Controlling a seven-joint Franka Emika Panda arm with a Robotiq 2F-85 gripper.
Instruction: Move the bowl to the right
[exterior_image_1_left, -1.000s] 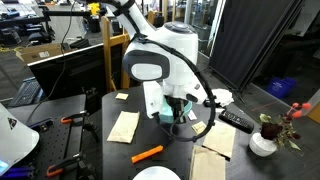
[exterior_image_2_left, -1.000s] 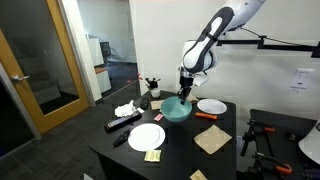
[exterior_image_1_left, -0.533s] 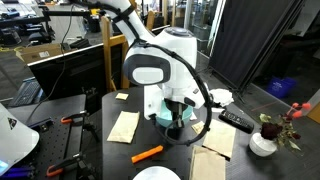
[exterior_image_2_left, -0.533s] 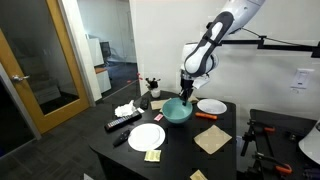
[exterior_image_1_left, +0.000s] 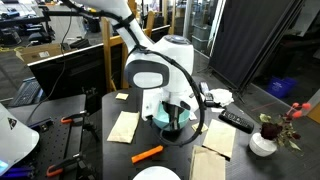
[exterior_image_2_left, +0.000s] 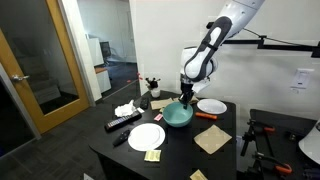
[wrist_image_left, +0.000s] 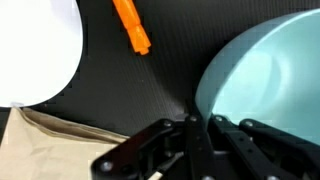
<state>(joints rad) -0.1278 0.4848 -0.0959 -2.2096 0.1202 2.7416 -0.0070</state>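
Observation:
The teal bowl (exterior_image_2_left: 178, 114) sits on the black table between the two white plates. In an exterior view it is partly hidden behind my gripper, a good part of it showing. In the wrist view the bowl (wrist_image_left: 265, 85) fills the right side. My gripper (exterior_image_2_left: 184, 98) is down at the bowl's rim, and its fingers (wrist_image_left: 196, 128) are shut on the bowl's left rim. The bowl appears tilted slightly.
A white plate (exterior_image_2_left: 146, 137) lies at the front and another white plate (exterior_image_2_left: 211, 106) at the back. An orange marker (exterior_image_1_left: 147, 154) and tan cloths (exterior_image_1_left: 123, 126) lie on the table. A remote (exterior_image_1_left: 236, 120) and a white vase with flowers (exterior_image_1_left: 263, 141) stand nearby.
The gripper and bowl have moved down a little. Nothing else moved.

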